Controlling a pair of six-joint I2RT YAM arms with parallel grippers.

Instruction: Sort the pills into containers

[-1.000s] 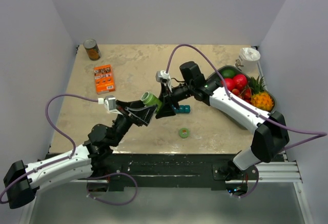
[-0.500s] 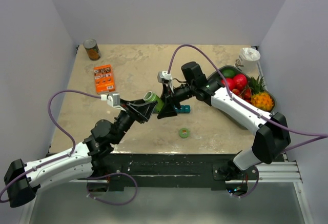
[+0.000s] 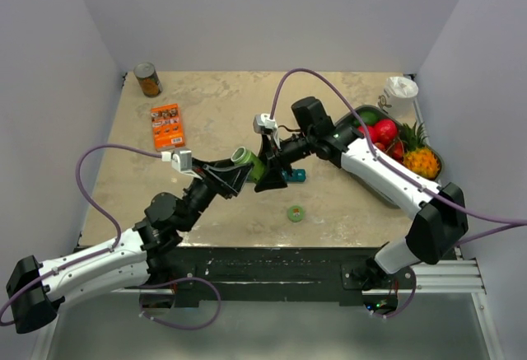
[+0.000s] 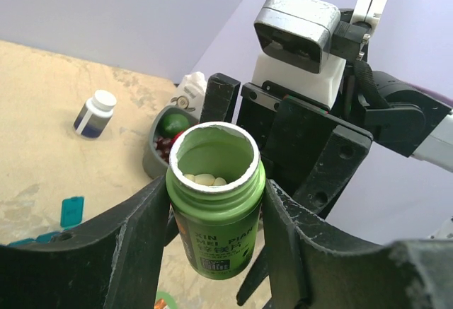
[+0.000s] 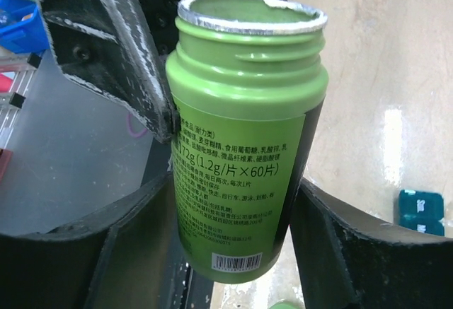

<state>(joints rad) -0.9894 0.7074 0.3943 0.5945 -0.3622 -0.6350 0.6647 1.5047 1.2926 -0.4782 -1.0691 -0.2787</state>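
Note:
A green pill bottle (image 3: 244, 159) hangs uncapped above the table's middle, its mouth toward the left wrist camera. Pale pills (image 4: 205, 179) lie inside it. My left gripper (image 4: 216, 189) is shut on the bottle (image 4: 216, 210), with both fingers pressed against its sides. From the other side my right gripper (image 5: 237, 189) flanks the same bottle (image 5: 244, 146), its jaws open just off the label. The teal pill organiser (image 3: 292, 175) lies on the table right below the two grippers. The bottle's green cap (image 3: 296, 212) rests nearer the front edge.
A grey fruit tray (image 3: 438, 164) sits at the right edge, with a white cup (image 3: 402, 90) behind it. A small white bottle with a white cap (image 4: 95, 113) stands near the tray. An orange box (image 3: 167, 125) and a can (image 3: 148, 80) are at the back left.
My left gripper closed on the green bottle. The right gripper's jaws then widened slightly off the bottle. The bottle has barely moved.

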